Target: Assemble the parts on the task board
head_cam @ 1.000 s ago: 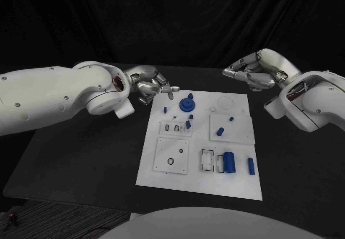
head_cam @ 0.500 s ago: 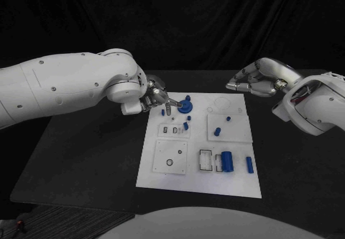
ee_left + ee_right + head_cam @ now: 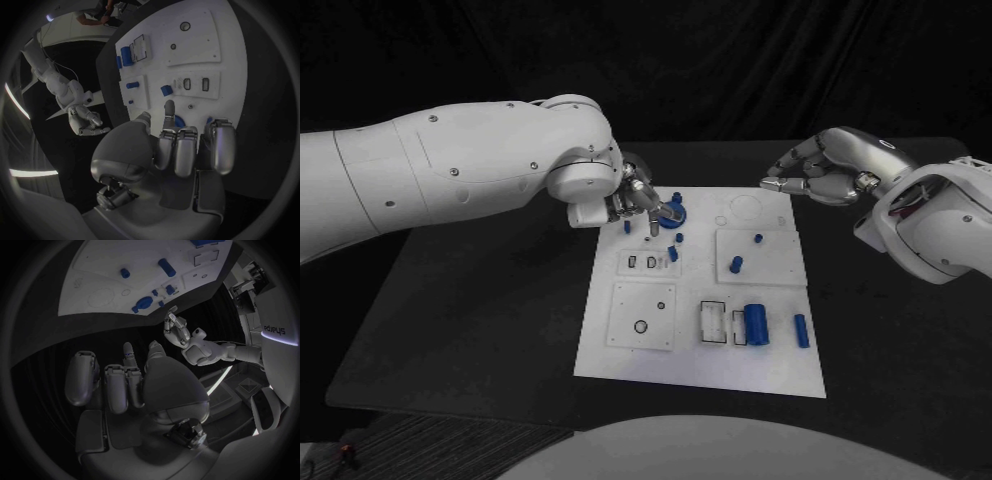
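**Left hand closes in on the round blue part**

Head view: over the last second my left arm has swung in from the bench's left side toward the far end of the task board [image 3: 711,375], and my left hand [image 3: 630,200] now sits right at the round blue part [image 3: 674,213], at about 11 o'clock on the board. A second ago that hand hovered off the board's far-left corner; now its fingertips reach the disc's near side. I judge this as the approach to a grasp or a press on that part, not yet a hold: I cannot tell whether a finger touches it. My right hand [image 3: 822,170] has barely shifted, drifting slightly toward the board's far-right corner, at about 1 o'clock, above the bench [image 3: 473,330]. Its fingers are curled in and it holds nothing. The other blue parts lie as they did, including the long blue cylinder [image 3: 759,325] at about 5 o'clock.

Left wrist view: my left hand [image 3: 181,145] has most fingers folded down together, with one finger and the thumb extended toward the round blue part [image 3: 179,120], whose edge peeks out just past them. Nothing is pinched between them.

Right wrist view: my right hand [image 3: 125,380] is empty, fingers drawn in, well apart from the board [image 3: 100,275]. My left hand [image 3: 178,330] shows at the board's edge beside the round blue part [image 3: 142,304].
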